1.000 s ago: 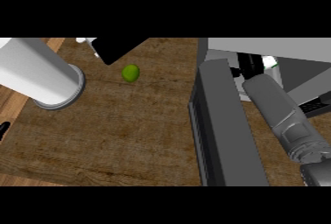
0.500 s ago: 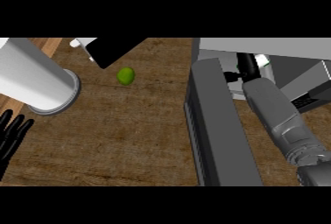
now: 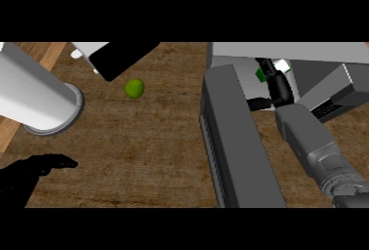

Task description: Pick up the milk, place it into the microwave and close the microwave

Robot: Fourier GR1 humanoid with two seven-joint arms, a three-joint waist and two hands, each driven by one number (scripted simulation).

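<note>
Inside the microwave (image 3: 338,93), my right robot hand (image 3: 277,85) is drawing back, letting go of the milk (image 3: 265,73); placing is nearly done. My left robot hand (image 3: 36,168), newly risen over the tabletop (image 3: 144,146), shows bent fingers.

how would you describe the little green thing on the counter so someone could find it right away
Start from the wooden counter, left of the open microwave door. Near its far edge, between the big grey cylinder at left and the door, sits a small green fruit, just below a black-and-white slab. It is the only green, rounded item on the bare wood.
</note>
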